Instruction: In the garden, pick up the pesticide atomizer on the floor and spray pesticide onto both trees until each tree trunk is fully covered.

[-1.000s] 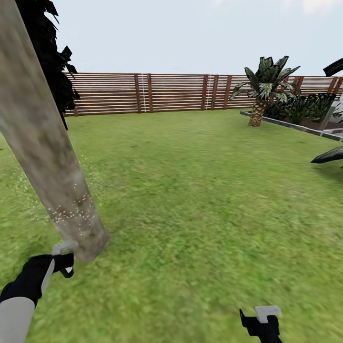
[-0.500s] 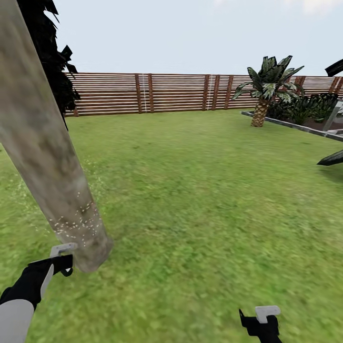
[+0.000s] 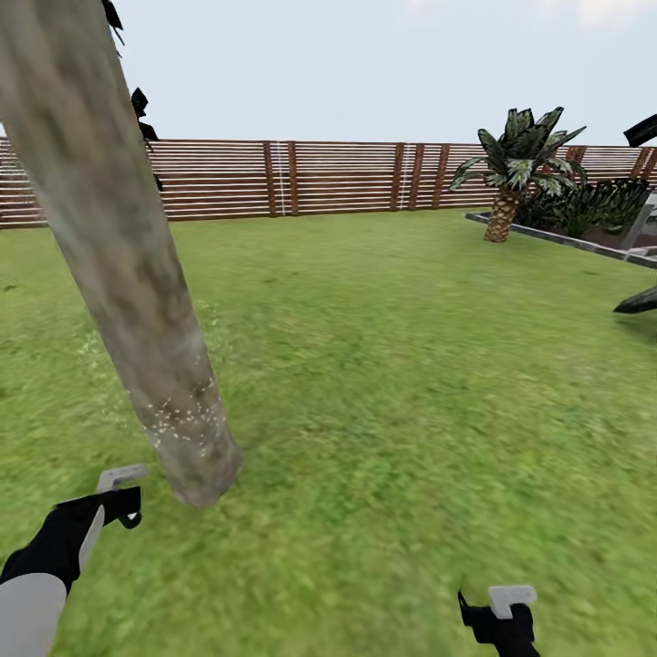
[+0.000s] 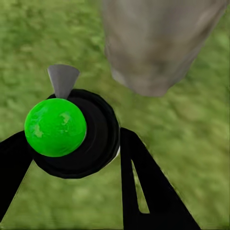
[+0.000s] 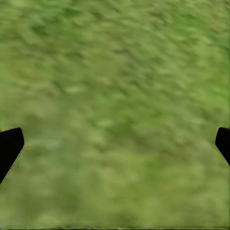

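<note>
The left gripper (image 4: 72, 158) has its two black fingers (image 4: 143, 187) closed against the sides of one atomizer (image 4: 72, 132), a round black bottle seen from above. Its cap shows bright green here, smooth and domed, and a single grey cone-shaped nozzle sticks out from the rim toward the tree trunk (image 4: 155, 43). In the head view the left gripper (image 3: 114, 502) sits low at the left, on a black wrist with a pale grey forearm, and the gripper's own grey part pokes up just beside the base of the trunk.

One trunk (image 3: 137, 274) is in sight: a thick, leaning, smooth column, mottled grey and tan, standing in the grass (image 3: 392, 383). A band of tiny white specks (image 3: 182, 415) dots its lower part, with a few more scattered faintly over the grass beside it.

The right gripper (image 3: 500, 616) hangs low at the right, well apart from the trunk. In its wrist view two black fingertips (image 5: 9, 146) sit at opposite edges with blurred green grass between them, so it is spread wide and holds nothing.

Farther out, the lawn runs flat to one brown fence (image 3: 365, 178) of horizontal wooden slats with upright posts. One short palm (image 3: 511, 169) with a scaly trunk stands at the right, beside a grey-edged bed of dark leafy plants (image 3: 584, 205).
</note>
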{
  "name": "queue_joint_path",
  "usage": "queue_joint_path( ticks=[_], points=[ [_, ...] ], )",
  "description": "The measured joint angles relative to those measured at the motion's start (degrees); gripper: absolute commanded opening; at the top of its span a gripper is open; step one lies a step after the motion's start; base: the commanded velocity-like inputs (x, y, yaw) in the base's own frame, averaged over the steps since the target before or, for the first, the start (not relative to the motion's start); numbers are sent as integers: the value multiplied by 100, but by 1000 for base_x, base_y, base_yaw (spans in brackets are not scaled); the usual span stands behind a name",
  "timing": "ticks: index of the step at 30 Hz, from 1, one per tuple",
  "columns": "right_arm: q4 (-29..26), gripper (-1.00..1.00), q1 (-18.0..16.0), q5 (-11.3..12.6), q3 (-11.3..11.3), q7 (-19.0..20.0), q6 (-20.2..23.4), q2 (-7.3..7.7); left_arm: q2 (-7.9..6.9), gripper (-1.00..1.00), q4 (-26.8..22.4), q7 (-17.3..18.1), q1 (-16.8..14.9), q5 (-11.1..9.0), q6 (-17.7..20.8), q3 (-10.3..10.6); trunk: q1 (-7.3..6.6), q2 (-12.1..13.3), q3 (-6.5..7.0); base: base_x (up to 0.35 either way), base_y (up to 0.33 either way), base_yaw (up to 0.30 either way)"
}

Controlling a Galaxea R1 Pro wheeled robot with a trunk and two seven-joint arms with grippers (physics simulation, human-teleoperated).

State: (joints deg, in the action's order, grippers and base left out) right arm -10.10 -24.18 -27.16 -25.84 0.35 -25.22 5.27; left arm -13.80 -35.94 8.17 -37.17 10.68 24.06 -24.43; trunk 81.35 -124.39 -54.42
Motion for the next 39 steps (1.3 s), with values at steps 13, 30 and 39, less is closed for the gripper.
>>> queue_joint_path(
  ticks=[13,30,39],
  points=[
    [-1,100,-3,0,0,1,0,0,9,-100,0,1,0,4,3,3,0,0,0,-163,240,-249],
    [-1,100,-1,8,2,-2,0,9,110,-100,-1634,53,-131,21,1691,568,-1,-1,0,-132,73,-69],
    [-1,100,-2,9,0,0,0,9,27,-100,-2055,76,-774,34,2813,1055,0,0,0,-6,3,0]
  ],
)
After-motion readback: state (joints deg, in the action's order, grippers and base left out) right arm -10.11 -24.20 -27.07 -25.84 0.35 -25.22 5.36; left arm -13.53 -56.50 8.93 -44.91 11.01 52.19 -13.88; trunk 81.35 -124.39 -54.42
